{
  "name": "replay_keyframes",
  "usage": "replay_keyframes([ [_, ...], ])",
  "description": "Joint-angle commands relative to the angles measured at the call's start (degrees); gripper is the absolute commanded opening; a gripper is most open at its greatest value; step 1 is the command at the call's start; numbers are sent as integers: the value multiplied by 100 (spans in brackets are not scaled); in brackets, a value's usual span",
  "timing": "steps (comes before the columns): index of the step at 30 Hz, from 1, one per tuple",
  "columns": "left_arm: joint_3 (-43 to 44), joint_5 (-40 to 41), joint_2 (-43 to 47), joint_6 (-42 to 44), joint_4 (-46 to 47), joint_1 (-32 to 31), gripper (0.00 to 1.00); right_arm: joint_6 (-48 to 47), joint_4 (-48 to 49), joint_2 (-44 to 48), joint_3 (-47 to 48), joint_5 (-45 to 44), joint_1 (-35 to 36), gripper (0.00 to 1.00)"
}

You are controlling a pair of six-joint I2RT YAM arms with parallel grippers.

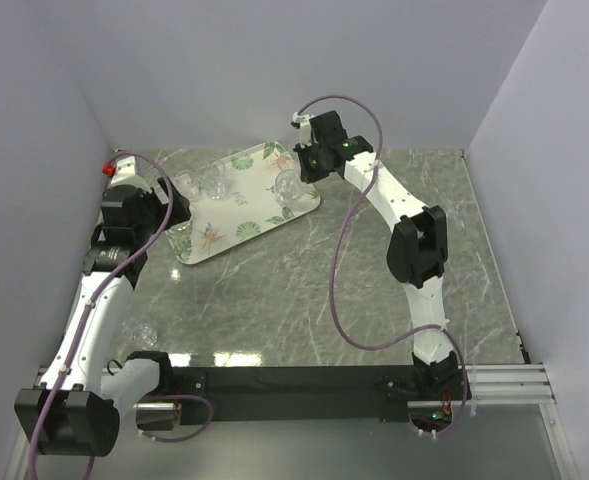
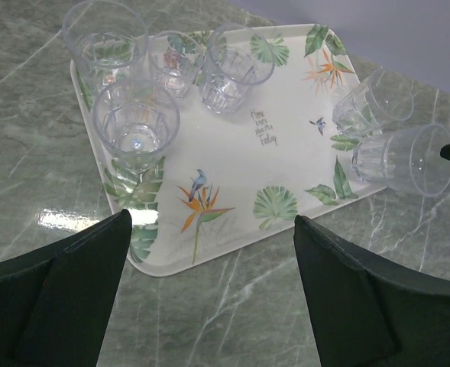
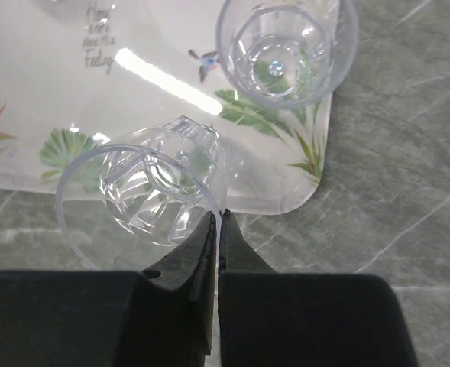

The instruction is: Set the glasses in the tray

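Observation:
The leaf-printed tray (image 1: 246, 208) lies at the back left of the table. Several clear glasses stand on it, among them a near one (image 2: 135, 122) and three behind it (image 2: 236, 65). My right gripper (image 1: 296, 172) is shut on the rim of a tilted glass (image 3: 140, 195) and holds it over the tray's corner (image 3: 286, 183), beside an upright glass (image 3: 286, 46). The held glass also shows in the left wrist view (image 2: 404, 160). My left gripper (image 2: 209, 298) is open and empty, over the table just short of the tray's near edge (image 2: 179, 264).
One more clear glass (image 1: 139, 333) lies on the marble table beside the left arm's lower link. Purple walls close in the table on the left, back and right. The right arm's cable (image 1: 339, 290) loops over the table's middle.

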State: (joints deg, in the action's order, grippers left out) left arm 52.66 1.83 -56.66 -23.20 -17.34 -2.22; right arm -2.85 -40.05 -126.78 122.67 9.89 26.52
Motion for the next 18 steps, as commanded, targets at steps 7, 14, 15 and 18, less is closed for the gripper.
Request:
replay_keyframes([
  [7, 7, 72, -2, 79, 196, 2, 93, 224, 305, -409, 424, -417, -77, 0],
  [14, 7, 29, -2, 70, 205, 11, 93, 162, 393, -435, 204, -664, -182, 0],
  [15, 7, 28, -11, 70, 205, 2, 93, 162, 376, -453, 213, -664, -200, 1],
  [18, 16, 28, -3, 61, 196, 2, 93, 136, 384, -497, 169, -716, -235, 10],
])
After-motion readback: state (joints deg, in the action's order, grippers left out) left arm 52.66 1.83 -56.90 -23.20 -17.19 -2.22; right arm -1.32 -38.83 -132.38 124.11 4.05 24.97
